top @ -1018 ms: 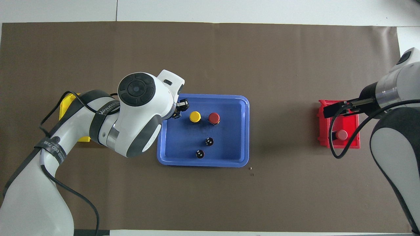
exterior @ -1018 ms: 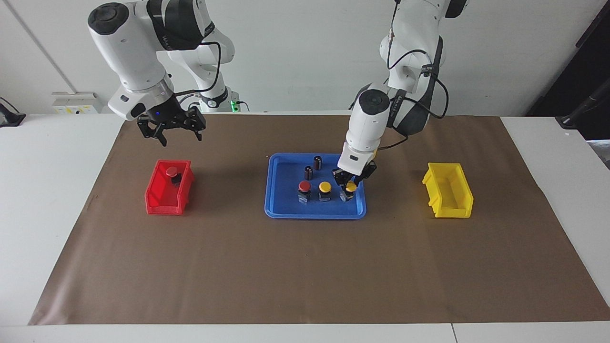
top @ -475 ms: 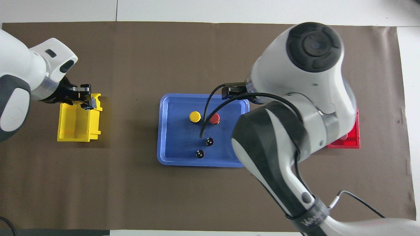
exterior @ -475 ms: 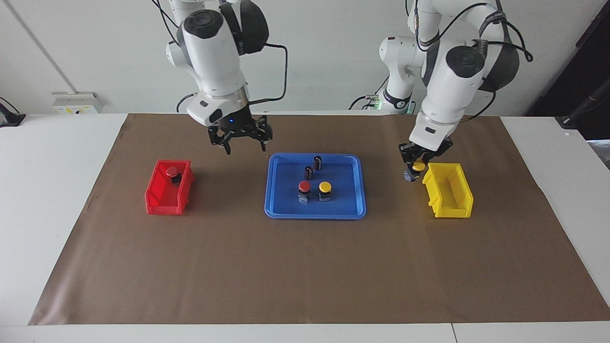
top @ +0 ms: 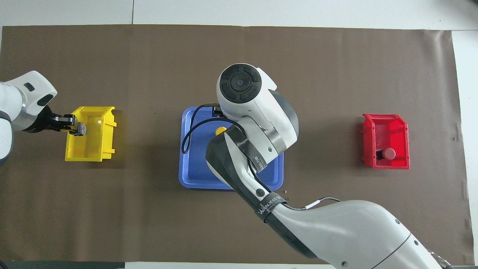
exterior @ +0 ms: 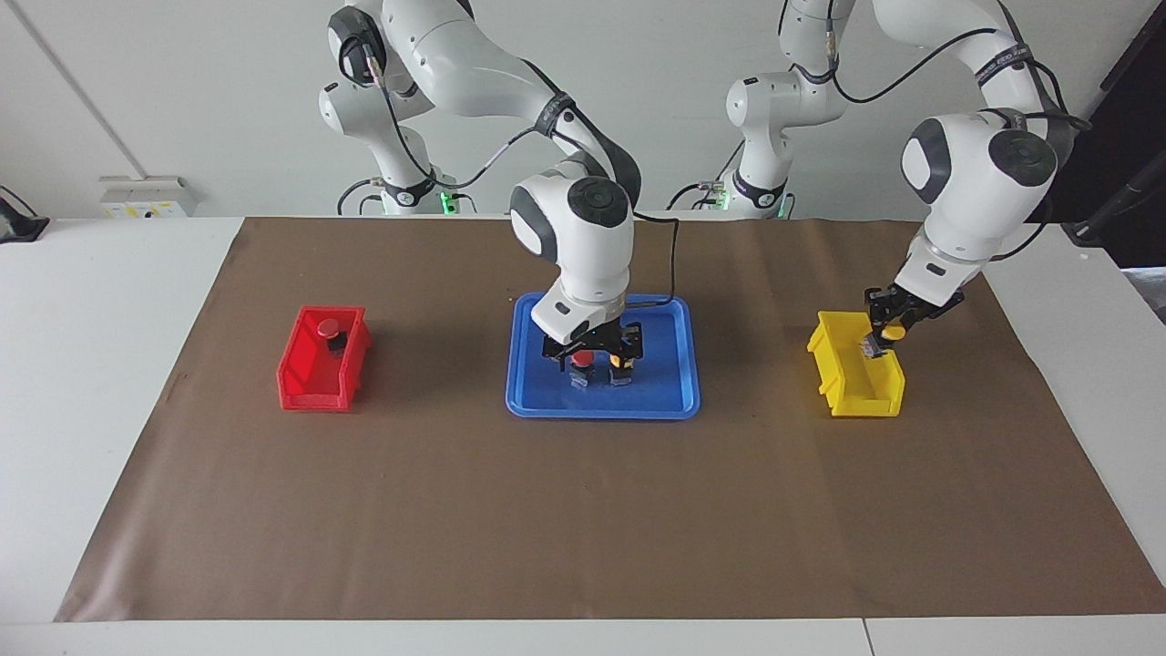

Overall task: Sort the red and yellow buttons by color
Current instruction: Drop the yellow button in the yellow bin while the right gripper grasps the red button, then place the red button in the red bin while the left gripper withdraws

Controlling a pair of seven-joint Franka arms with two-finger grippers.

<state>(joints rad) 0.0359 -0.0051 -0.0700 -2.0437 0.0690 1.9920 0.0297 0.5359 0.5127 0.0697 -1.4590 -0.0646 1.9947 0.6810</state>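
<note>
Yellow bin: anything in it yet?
Empty: its floor shows bare. The left gripper holds a yellow button over it, not yet released.

Four small push-buttons, round domed caps on blocky black-and-silver bases. One red button upright inside the red bin at the right arm's end. Second red button upright in the blue tray, below the right gripper's spread fingers. One yellow button upright just beside it. Other yellow button tilted, pinched in the left gripper over the yellow bin.
</note>
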